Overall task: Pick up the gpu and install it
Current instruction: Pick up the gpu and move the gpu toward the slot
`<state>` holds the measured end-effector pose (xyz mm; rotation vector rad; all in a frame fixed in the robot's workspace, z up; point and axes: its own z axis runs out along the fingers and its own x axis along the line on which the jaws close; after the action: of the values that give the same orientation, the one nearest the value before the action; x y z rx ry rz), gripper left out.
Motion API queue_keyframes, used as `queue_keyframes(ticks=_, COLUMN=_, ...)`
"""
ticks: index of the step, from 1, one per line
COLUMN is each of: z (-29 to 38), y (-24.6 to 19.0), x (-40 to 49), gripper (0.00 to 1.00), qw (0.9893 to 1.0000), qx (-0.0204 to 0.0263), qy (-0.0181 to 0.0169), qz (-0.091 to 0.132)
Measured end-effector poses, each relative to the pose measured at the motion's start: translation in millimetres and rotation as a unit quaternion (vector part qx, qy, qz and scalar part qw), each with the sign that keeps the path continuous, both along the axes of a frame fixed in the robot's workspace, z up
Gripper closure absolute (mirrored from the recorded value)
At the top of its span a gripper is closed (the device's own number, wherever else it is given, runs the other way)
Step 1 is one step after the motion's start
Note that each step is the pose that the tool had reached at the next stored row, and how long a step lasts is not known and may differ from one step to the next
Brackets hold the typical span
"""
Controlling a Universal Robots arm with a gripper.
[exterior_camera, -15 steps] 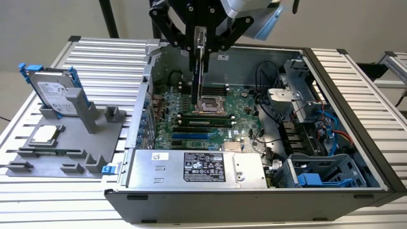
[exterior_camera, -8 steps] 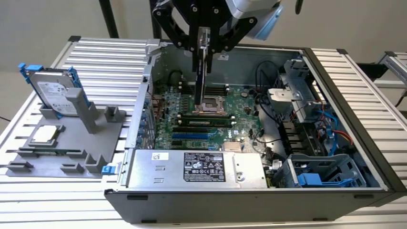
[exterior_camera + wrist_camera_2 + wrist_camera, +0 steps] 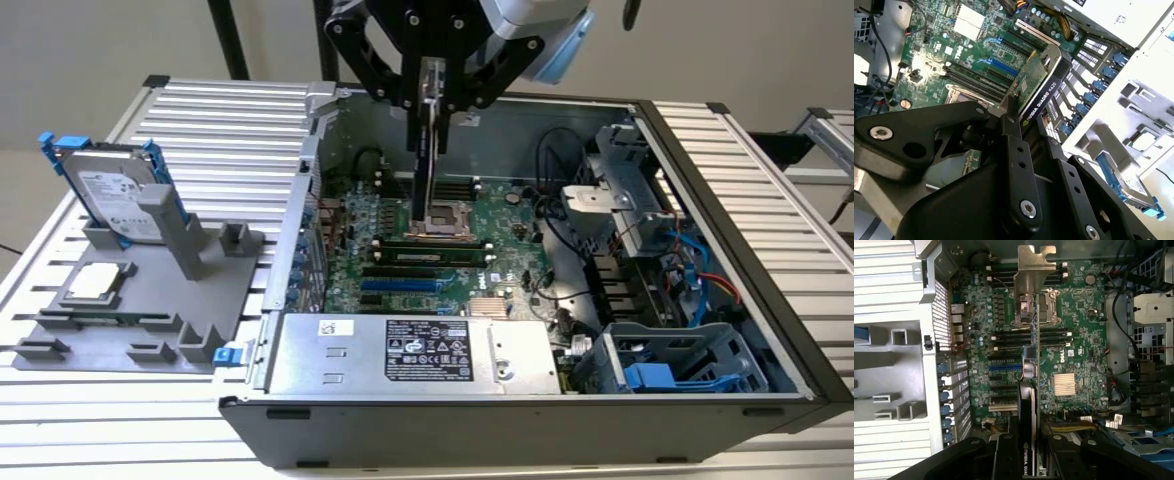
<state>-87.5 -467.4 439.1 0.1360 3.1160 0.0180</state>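
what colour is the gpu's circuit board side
Green; it shows best in the second wrist view, on the gpu.

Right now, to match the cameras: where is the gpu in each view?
Exterior view: gpu hangs upright over the motherboard.
Second wrist view: gpu slanted, green face showing, over the motherboard.
First wrist view: gpu edge-on, bracket near the CPU socket.
Shared landmark: the blue slot.

Bright even light on the worktop [image 3: 120, 420], computer case [image 3: 534, 440] shadowed inside, blown-out glare patches on the motherboard [image 3: 934, 45] in the second wrist view.
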Motion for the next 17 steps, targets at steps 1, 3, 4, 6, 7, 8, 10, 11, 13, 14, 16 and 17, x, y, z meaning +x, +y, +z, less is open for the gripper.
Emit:
queue_keyframes(ticks=1, z=0.0, y=0.0, x=0.1, gripper=1.00, qw=1.0000, qx=-0.0002, qy=0.0000, qz=0.000)
queue_keyframes(ticks=3, z=0.0, y=0.0, x=0.1, gripper=1.00, qw=1.0000, qx=-0.0005, qy=0.0000, qz=0.000)
queue_keyframes(ticks=4, z=0.0, y=0.0, x=0.1, gripper=1.00, qw=1.0000, qx=-0.0005, qy=0.0000, qz=0.000)
queue_keyframes(ticks=6, z=0.0, y=0.0, x=0.1, gripper=1.00, qw=1.0000, qx=-0.0005, qy=0.0000, qz=0.000)
queue_keyframes(ticks=7, z=0.0, y=0.0, x=0.4, gripper=1.00, qw=1.0000, qx=-0.0005, qy=0.0000, qz=0.000)
queue_keyframes(ticks=8, z=-0.1, y=0.0, x=1.0, gripper=1.00, qw=1.0000, qx=-0.0004, qy=0.0000, qz=0.000)
queue_keyframes(ticks=10, z=0.0, y=0.0, x=2.4, gripper=1.00, qw=1.0000, qx=-0.0005, qy=0.0000, qz=0.000)
queue_keyframes(ticks=11, z=0.0, y=0.0, x=3.2, gripper=1.00, qw=1.0000, qx=-0.0005, qy=0.0000, qz=0.000)
queue_keyframes(ticks=13, z=-0.1, y=0.0, x=4.9, gripper=1.00, qw=1.0000, qx=-0.0005, qy=0.0000, qz=0.000)
queue_keyframes(ticks=14, z=-0.1, y=0.0, x=5.7, gripper=1.00, qw=1.0000, qx=-0.0005, qy=0.0000, qz=0.000)
queue_keyframes(ticks=16, z=-0.1, y=0.0, x=6.8, gripper=1.00, qw=1.0000, qx=-0.0005, qy=0.0000, qz=0.000)
queue_keyframes(ticks=17, z=-0.1, y=0.0, x=6.9, gripper=1.00, qw=1.0000, qx=-0.0005, qy=0.0000, qz=0.000)
